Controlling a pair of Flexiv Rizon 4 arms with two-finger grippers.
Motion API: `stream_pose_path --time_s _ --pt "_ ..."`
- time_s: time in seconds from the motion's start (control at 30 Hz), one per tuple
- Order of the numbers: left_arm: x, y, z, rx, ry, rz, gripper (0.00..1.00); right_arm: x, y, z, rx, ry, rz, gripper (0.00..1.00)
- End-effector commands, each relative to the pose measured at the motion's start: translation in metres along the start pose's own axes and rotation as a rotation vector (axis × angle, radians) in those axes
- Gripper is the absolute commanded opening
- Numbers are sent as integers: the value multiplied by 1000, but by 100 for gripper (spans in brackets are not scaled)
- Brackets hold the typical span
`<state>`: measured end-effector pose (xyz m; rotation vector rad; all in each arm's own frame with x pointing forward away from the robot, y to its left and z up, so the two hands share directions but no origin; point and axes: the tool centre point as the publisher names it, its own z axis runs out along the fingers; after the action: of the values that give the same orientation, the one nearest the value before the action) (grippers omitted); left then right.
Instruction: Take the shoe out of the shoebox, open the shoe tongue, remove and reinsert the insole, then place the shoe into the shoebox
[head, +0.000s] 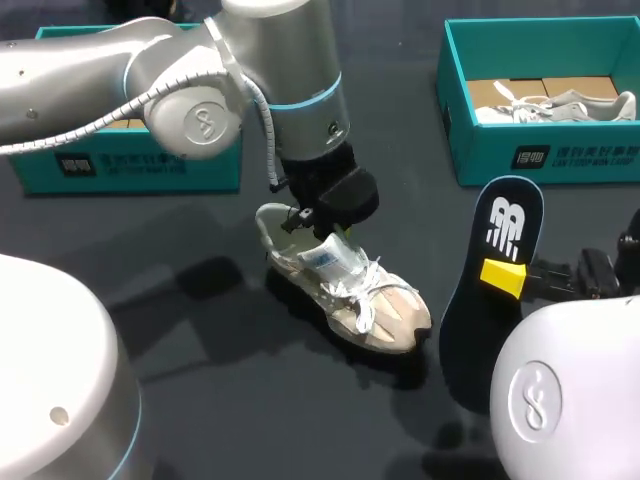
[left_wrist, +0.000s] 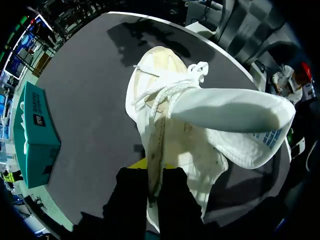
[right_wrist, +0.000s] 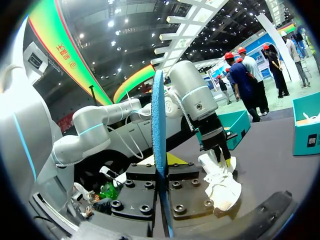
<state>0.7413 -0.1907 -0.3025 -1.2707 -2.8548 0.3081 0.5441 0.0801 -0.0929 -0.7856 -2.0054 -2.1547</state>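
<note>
Between left gripper fingers: sneaker collar, clamped, tongue flipped open. Well off to its side, right gripper pinching upright insole. Probably removal done; next, reinsertion: calls for lowering toe-end into open mouth.

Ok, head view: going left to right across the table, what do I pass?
Teal cardboard shoebox → beige and white laced sneaker → dark insole with a white logo.
</note>
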Motion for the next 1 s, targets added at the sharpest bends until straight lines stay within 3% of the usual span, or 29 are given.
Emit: stream_pose_path --time_s 0.03,0.13,0.33,0.47,0.77,1.0 --pt "3 2 -2 3 -4 11 0 6 0 6 4 -112 -1 0" --pt "4 1 -3 25 -12 82 0 6 0 6 4 -112 -1 0" --pt "5 0 -17 -16 -2 332 0 6 0 6 4 -112 -1 0" --pt "9 -10 -20 -100 35 495 0 6 0 6 4 -112 -1 0" --pt "9 -10 -20 -100 35 495 0 6 0 6 4 -112 -1 0" --pt "7 -19 -6 -69 55 582 0 6 0 6 4 -112 -1 0"
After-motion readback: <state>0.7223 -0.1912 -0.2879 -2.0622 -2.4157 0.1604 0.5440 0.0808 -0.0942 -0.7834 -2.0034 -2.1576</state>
